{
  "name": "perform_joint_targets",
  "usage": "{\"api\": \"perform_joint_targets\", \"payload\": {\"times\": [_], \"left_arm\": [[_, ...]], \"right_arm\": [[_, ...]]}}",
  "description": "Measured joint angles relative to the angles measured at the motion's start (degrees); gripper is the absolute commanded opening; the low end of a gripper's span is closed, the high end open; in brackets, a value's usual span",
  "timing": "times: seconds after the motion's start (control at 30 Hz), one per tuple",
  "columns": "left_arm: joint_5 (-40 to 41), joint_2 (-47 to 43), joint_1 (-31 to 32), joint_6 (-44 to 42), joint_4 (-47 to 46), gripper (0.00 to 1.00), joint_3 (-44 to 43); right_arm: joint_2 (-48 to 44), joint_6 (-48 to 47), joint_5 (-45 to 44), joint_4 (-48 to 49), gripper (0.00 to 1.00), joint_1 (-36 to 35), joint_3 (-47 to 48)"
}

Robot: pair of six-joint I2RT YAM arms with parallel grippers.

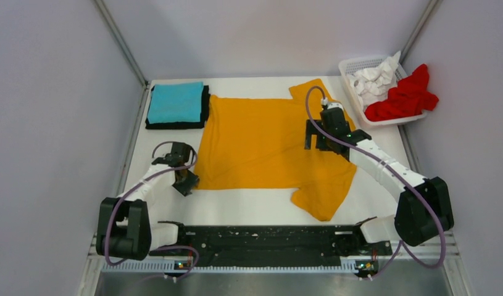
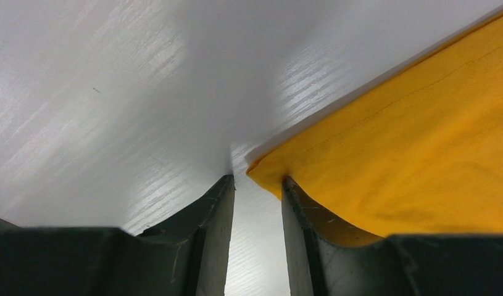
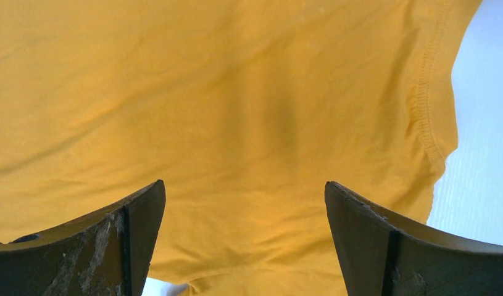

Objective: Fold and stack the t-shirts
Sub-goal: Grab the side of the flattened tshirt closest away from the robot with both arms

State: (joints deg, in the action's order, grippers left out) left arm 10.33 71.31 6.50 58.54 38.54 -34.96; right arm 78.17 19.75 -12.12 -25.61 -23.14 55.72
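We are starting to fold the spread mustard-orange cloth t-shirt [image 1: 261, 142]: left gripper [image 2: 258, 180] narrowly open at its corner, right gripper [image 3: 244, 183] wide open, both empty; next, pinch the edges.

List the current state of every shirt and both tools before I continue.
mustard-orange t-shirt, spread flat, unfolded
turquoise t-shirt, folded, atop the black t-shirt
black t-shirt, folded, bottom of stack
red t-shirt, crumpled, draped over the basket rim
white t-shirt, crumpled in the basket
left tool, narrowly open at the mustard-orange t-shirt's corner
right tool, wide open above that shirt
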Motion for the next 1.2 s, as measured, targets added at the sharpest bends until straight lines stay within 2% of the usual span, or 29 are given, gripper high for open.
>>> {"api": "perform_joint_targets", "payload": {"times": [0.2,0.3,0.37,0.7,0.8,1.0,1.2], "left_arm": [[0.37,2.58,0.00,-0.07,-0.81,0.35,-1.77],[0.94,4.63,0.00,-0.20,-0.83,0.21,-3.19],[1.11,5.75,0.00,-0.42,-1.22,0.01,-3.87],[0.44,6.21,-0.09,-1.75,-3.34,0.00,-4.13],[0.37,5.68,-0.09,-1.92,-3.58,0.00,-3.72],[-0.37,2.75,-0.11,-1.81,-4.72,0.00,-1.36],[-0.76,0.17,-0.09,-1.42,-4.22,0.00,0.39]], "right_arm": [[-1.97,-0.02,-0.59,-1.01,0.99,0.00,-0.26],[-2.38,-0.04,-0.81,-1.42,0.99,0.00,-0.26],[-2.47,-0.07,-0.92,-1.95,0.99,0.00,-0.26],[-8.17,1.51,2.16,-10.10,0.96,-0.72,-3.06],[-10.10,3.06,4.02,-15.23,0.94,-4.66,-5.20],[-13.81,8.87,9.09,-24.76,0.84,-15.93,-13.27],[-16.39,13.75,11.93,-29.99,0.69,-19.12,-19.61]]}}
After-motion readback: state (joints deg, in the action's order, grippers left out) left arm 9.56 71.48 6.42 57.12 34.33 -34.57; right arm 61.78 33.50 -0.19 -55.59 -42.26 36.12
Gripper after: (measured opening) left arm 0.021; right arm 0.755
